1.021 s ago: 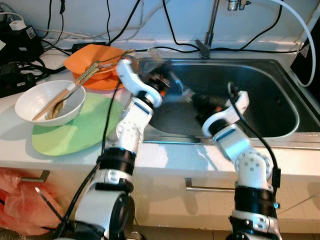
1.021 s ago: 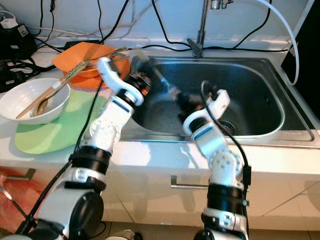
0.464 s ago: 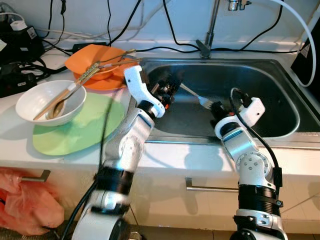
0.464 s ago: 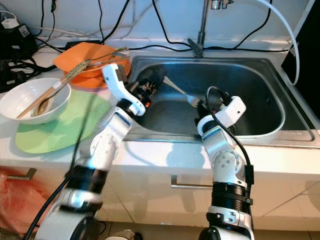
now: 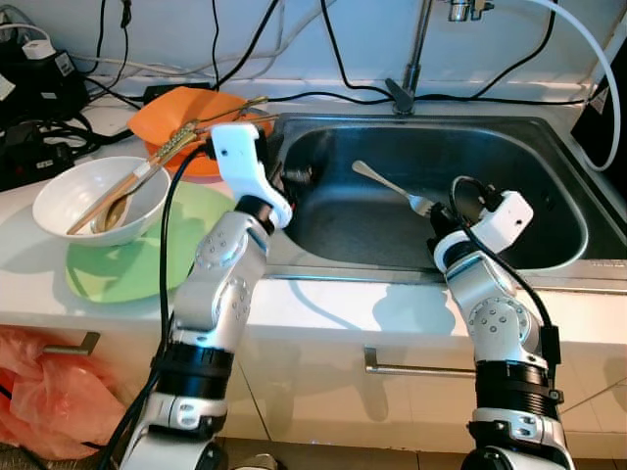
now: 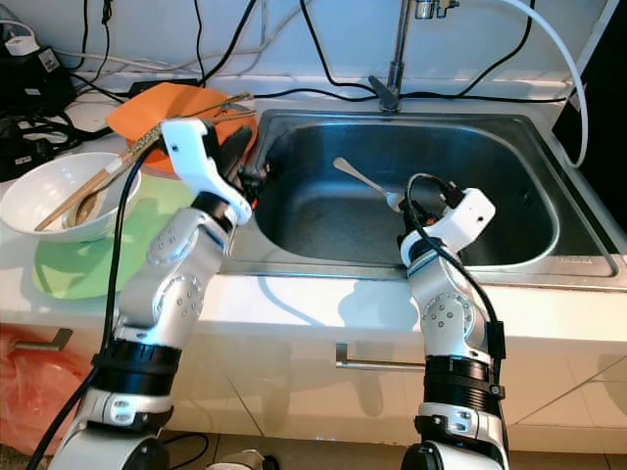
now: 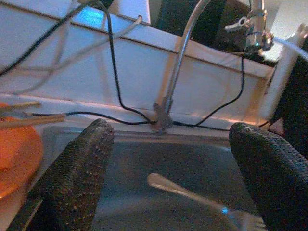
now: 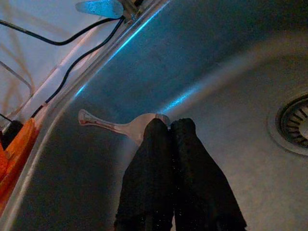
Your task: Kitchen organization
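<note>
Nearest the camera, low in the frame, the two silver arms rise over the front edge of the white bench (image 5: pixel 353 304). The right end effector (image 5: pixel 431 208) sits right of centre, inside the steel sink (image 5: pixel 549 255), its two black fingers (image 8: pixel 156 159) clenched on the fork (image 5: pixel 387 184) at its tine end; the handle slants up toward the upper left, above the basin floor. The drain (image 8: pixel 296 126) lies on the sink floor near the closed fingers.

The left end effector (image 5: pixel 282 176) hovers at the sink's left rim, centre-left of the frame, released (its fingers (image 7: pixel 77 178) are spread wide, with nothing between them).

At the left edge a white bowl (image 5: pixel 98 201) holding wooden chopsticks (image 5: pixel 108 196) rests on a green mat (image 5: pixel 186 245). Farther up, an orange plate (image 5: pixel 186 122) carries more utensils. At the top centre stands the faucet (image 5: pixel 409 59), with black cables (image 5: pixel 333 59) trailing along the wall.
</note>
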`<state>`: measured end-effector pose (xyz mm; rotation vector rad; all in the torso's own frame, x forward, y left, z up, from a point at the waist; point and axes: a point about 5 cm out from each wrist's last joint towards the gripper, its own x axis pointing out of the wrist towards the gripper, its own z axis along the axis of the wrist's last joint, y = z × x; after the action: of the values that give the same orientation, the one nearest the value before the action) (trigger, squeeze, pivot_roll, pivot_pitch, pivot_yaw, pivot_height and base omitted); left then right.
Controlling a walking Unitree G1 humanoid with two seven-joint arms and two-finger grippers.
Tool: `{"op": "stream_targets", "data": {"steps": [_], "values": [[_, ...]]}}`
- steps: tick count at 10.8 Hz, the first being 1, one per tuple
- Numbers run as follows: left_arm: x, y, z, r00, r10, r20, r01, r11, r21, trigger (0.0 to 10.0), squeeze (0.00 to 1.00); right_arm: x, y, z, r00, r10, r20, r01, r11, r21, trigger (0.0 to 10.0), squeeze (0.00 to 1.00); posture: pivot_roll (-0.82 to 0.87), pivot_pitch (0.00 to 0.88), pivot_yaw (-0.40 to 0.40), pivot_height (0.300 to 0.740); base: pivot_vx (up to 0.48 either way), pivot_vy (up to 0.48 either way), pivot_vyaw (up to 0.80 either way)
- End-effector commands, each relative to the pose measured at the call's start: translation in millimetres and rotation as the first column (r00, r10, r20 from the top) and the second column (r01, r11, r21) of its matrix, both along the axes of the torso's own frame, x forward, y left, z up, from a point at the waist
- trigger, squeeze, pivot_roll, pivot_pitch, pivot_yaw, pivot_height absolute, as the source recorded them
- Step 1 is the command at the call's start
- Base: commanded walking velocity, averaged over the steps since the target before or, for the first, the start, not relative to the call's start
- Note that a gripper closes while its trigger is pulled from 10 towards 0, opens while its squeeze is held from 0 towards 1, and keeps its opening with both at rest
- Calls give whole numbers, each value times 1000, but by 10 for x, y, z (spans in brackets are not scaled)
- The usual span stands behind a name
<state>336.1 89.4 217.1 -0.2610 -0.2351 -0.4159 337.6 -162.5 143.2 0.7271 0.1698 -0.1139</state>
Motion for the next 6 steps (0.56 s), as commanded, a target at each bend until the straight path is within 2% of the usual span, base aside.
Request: {"op": "stream_targets", "data": {"steps": [1, 2, 3, 4, 5, 6], "values": [[-24, 47, 74, 998, 35, 47, -37, 999, 34, 10000, 1000, -3, -19, -51, 1000, -12, -27, 11, 1000, -22, 0, 0, 94, 8, 45, 740, 0, 0, 0], [-37, 139, 136, 991, 89, 100, -101, 988, 118, 10000, 1000, -7, -74, -102, 999, -25, -48, 20, 995, -101, 0, 0, 102, 6, 43, 740, 0, 0, 0], [-50, 210, 194, 983, 123, 140, -146, 974, 171, 10000, 1000, -1, -124, -137, 997, -30, -68, 15, 976, -215, 431, 0, 112, 5, 41, 740, 0, 0, 0], [-52, 293, 248, 973, 164, 162, -195, 959, 206, 10000, 1000, 8, -177, -169, 996, -33, -85, 5, 948, -319, 1725, 0, 121, 3, 40, 740, 0, 0, 0], [-49, 415, 291, 958, 222, 183, -263, 933, 243, 10000, 1000, 17, -232, -191, 996, -26, -83, -11, 909, -418, 824, 0, 131, 2, 40, 740, 0, 0, 0], [-36, 527, 266, 943, 283, 173, -323, 904, 279, 10000, 1000, 21, -246, -232, 995, -17, -102, -33, 883, -469, 6510, 0, 134, 2, 39, 740, 0, 0, 0]]}}
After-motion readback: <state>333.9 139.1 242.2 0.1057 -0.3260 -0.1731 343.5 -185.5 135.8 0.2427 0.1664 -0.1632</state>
